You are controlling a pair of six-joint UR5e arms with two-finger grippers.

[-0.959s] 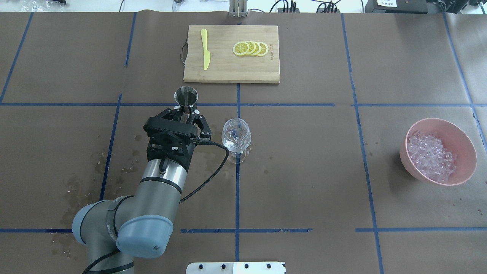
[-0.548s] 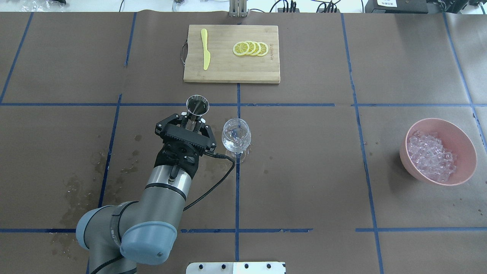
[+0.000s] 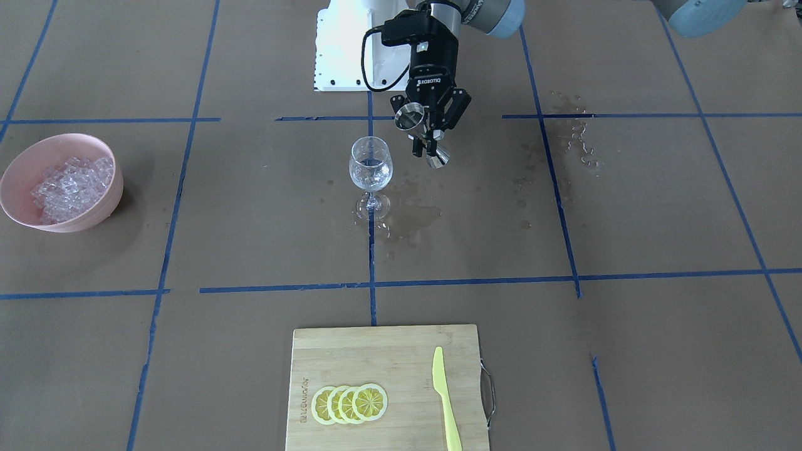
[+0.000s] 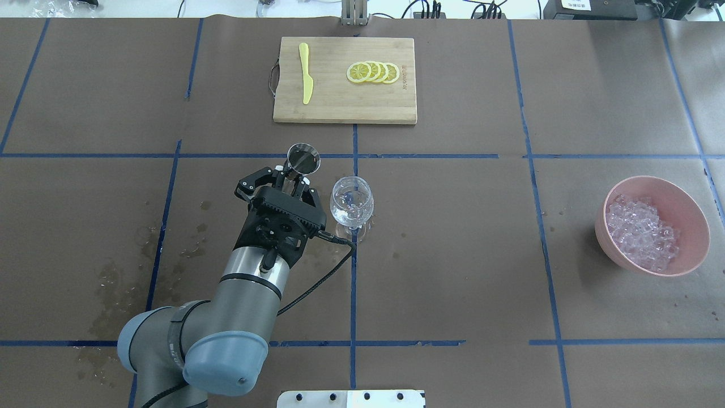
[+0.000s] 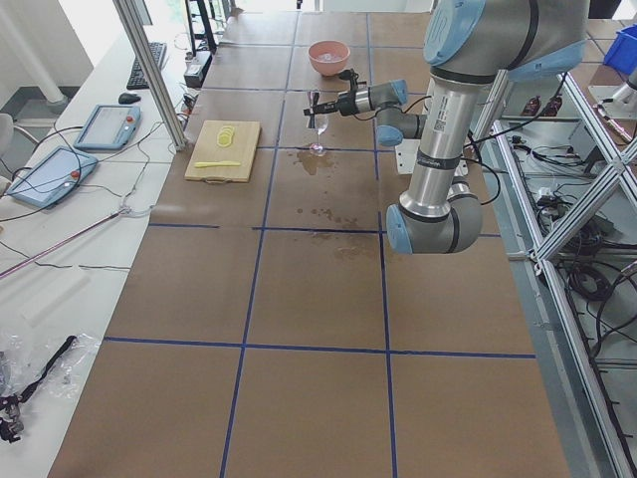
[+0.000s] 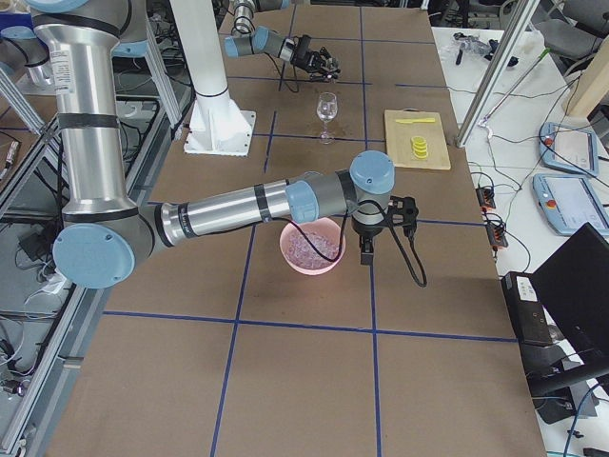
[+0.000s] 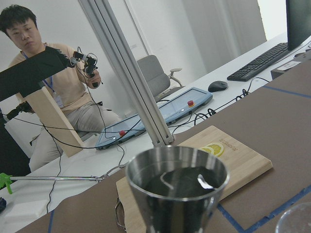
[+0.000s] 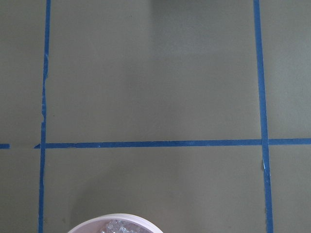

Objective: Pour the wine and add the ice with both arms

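Observation:
My left gripper (image 4: pixel 291 174) (image 3: pixel 430 134) is shut on the waist of a steel jigger (image 4: pixel 303 157) (image 3: pixel 408 117), held in the air just left of the clear stemmed glass (image 4: pixel 352 202) (image 3: pixel 371 166). The jigger leans slightly. Clear wine (image 7: pixel 184 187) lies in its upper cup. A little liquid also sits in the glass bowl. The ice (image 4: pixel 643 232) (image 3: pixel 66 185) fills a pink bowl (image 4: pixel 694 226) at the far right of the table. My right gripper (image 6: pixel 367 249) hangs high beside that bowl and shows only in the exterior right view; it is open.
A wooden cutting board (image 4: pixel 340 105) with a yellow knife (image 4: pixel 306 73) and lemon slices (image 4: pixel 374 72) lies beyond the glass. Wet spots (image 3: pixel 407 219) mark the brown paper around the glass foot and further left. A person (image 7: pixel 48 97) sits past the table.
The left gripper has carried the jigger to the right, closer to the glass. The glass and the bowl have not moved.

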